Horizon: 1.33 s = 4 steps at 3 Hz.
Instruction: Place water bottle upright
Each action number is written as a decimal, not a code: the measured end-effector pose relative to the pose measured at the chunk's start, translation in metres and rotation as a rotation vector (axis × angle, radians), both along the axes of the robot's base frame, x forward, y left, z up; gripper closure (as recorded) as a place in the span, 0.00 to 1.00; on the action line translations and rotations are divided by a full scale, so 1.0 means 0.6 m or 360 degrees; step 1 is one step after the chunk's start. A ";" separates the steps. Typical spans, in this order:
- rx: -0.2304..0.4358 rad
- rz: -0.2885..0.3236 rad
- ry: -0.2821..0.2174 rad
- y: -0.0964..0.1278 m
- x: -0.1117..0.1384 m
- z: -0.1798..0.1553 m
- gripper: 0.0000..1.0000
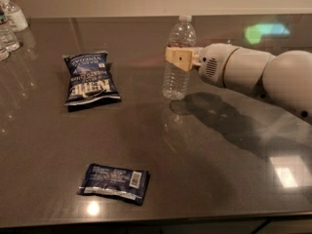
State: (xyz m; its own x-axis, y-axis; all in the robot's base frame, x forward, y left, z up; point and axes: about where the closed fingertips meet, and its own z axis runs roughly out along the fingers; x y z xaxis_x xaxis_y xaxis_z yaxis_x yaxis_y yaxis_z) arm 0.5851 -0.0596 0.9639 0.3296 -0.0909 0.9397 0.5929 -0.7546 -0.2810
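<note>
The water bottle (176, 81) is clear and ribbed with a white cap. It is held slightly tilted just above the dark table (204, 179), right of the middle toward the back. My gripper (176, 58) reaches in from the right on a white arm (253, 72). It is at the bottle's mid-height, with its tan tip overlapping the bottle's body. The part of the bottle behind the tan tip is hidden.
A blue chip bag (90, 78) lies to the bottle's left. A dark snack packet (114, 183) lies near the table's front edge. A pump-top bottle (13, 12) and other clear bottles (7, 35) stand at the far left corner.
</note>
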 end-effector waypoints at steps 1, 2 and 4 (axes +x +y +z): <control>-0.0089 0.0069 -0.0083 -0.002 -0.007 -0.008 1.00; -0.0154 0.0100 -0.0169 -0.007 -0.015 -0.016 1.00; -0.0204 0.0125 -0.0319 -0.012 -0.029 -0.035 1.00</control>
State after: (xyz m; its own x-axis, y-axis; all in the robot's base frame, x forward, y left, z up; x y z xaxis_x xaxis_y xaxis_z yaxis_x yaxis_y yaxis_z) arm 0.5680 -0.0668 0.9429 0.1368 0.0519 0.9892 0.6854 -0.7260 -0.0567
